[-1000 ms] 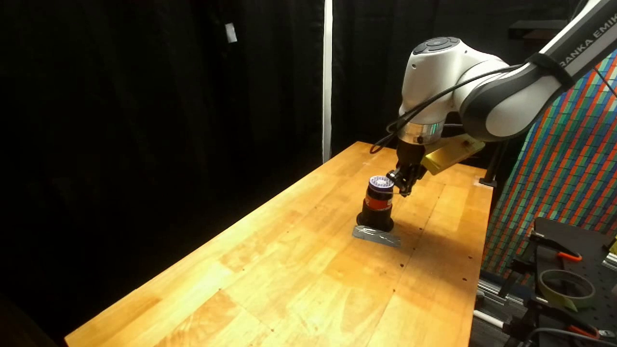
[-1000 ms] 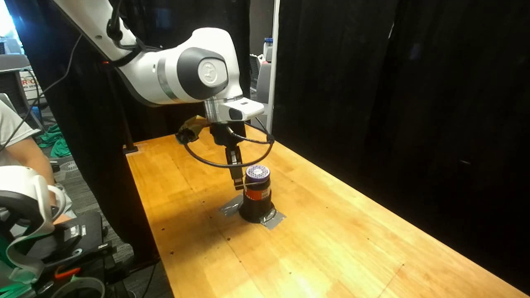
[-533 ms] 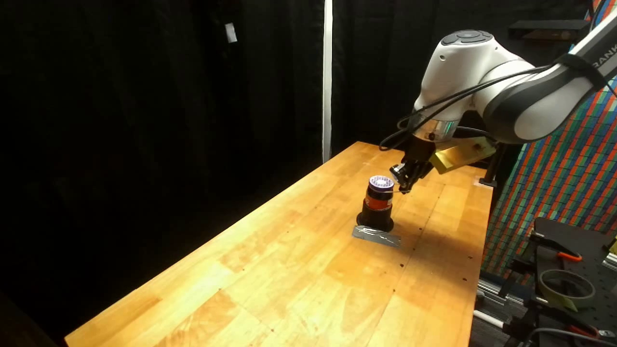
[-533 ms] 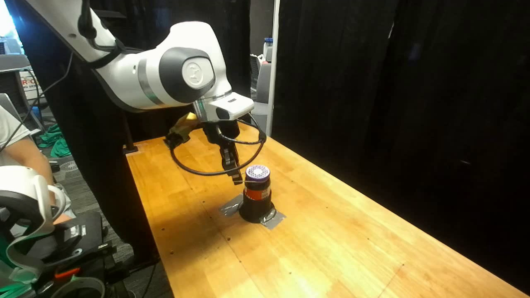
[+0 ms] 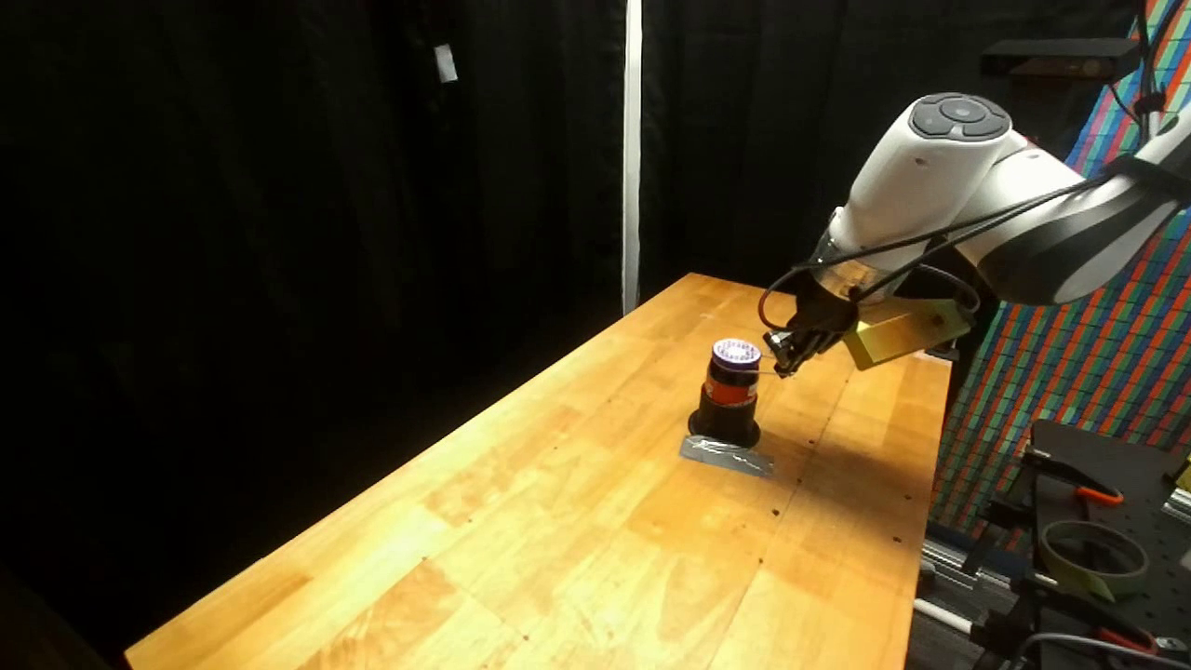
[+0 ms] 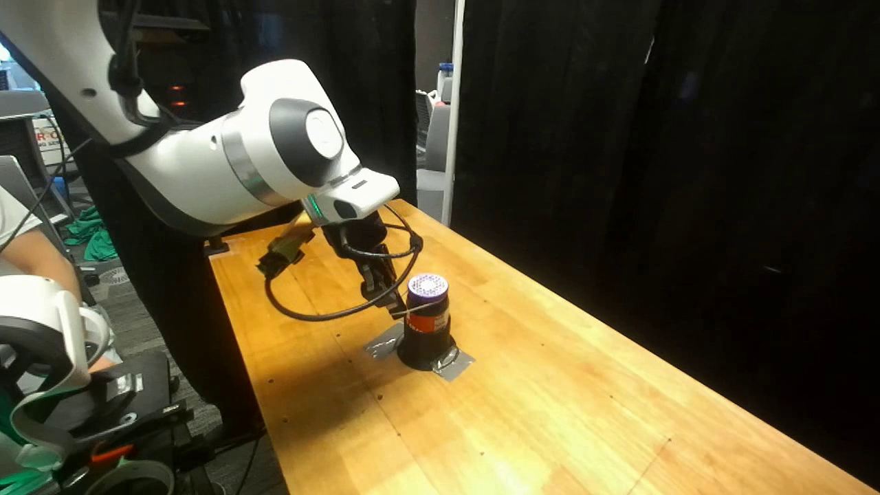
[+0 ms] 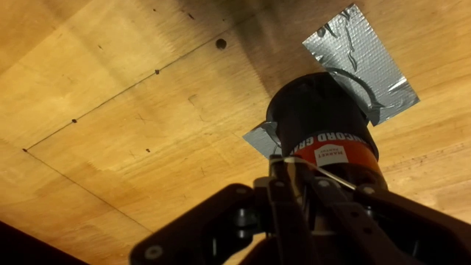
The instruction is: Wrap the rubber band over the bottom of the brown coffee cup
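The brown coffee cup [image 5: 732, 392] stands upright, dark with a red-orange label and a pale purple-white top. It shows in both exterior views [image 6: 427, 323], and the wrist view shows its label [image 7: 331, 154]. My gripper [image 7: 288, 161] is nearly closed beside the cup's upper part; both exterior views show it there [image 5: 787, 368] [image 6: 397, 311]. The pale rubber band [image 7: 335, 177] is caught at the fingertips and stretches taut to the cup, above the label [image 6: 427, 306]. The band's path behind the cup is hidden. The fingers look shut on the band.
Grey tape [image 7: 368, 62] holds the cup's dark base to the wooden table [image 5: 521, 540]. Black curtains [image 5: 307, 233] stand along the far side. A side stand with a tape roll [image 5: 1093, 558] is beyond the table's edge.
My wrist and arm have drawn back from the cup and tilted more. The fingertips stay close to the same place beside it, with the band still stretched. The cup has not moved.
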Tool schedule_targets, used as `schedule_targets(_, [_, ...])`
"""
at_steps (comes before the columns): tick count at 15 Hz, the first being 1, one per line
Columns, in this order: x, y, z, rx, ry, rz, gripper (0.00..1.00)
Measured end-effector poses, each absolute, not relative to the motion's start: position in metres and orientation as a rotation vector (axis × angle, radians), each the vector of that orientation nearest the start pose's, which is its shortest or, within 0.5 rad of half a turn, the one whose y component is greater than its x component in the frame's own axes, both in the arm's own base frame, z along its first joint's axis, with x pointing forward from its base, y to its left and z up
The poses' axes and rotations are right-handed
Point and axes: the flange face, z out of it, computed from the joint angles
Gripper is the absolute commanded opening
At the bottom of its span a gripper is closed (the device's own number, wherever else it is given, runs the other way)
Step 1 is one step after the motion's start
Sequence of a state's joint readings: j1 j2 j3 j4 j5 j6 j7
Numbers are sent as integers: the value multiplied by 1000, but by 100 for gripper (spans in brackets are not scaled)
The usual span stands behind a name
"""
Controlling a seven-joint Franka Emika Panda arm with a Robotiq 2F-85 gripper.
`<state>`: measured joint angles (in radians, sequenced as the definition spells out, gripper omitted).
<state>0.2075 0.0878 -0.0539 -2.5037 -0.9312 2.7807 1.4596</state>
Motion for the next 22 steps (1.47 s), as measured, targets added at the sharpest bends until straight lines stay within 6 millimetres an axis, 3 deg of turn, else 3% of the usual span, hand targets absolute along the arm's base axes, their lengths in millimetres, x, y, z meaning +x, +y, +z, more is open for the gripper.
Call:
schedule_targets(6, [449,108,256,-3064,817,-850,10])
schedule_targets(13, [433,114,263,-2846,967,-1055,10])
schedule_targets(22, [414,110,249,-2779,993,-1147,10])
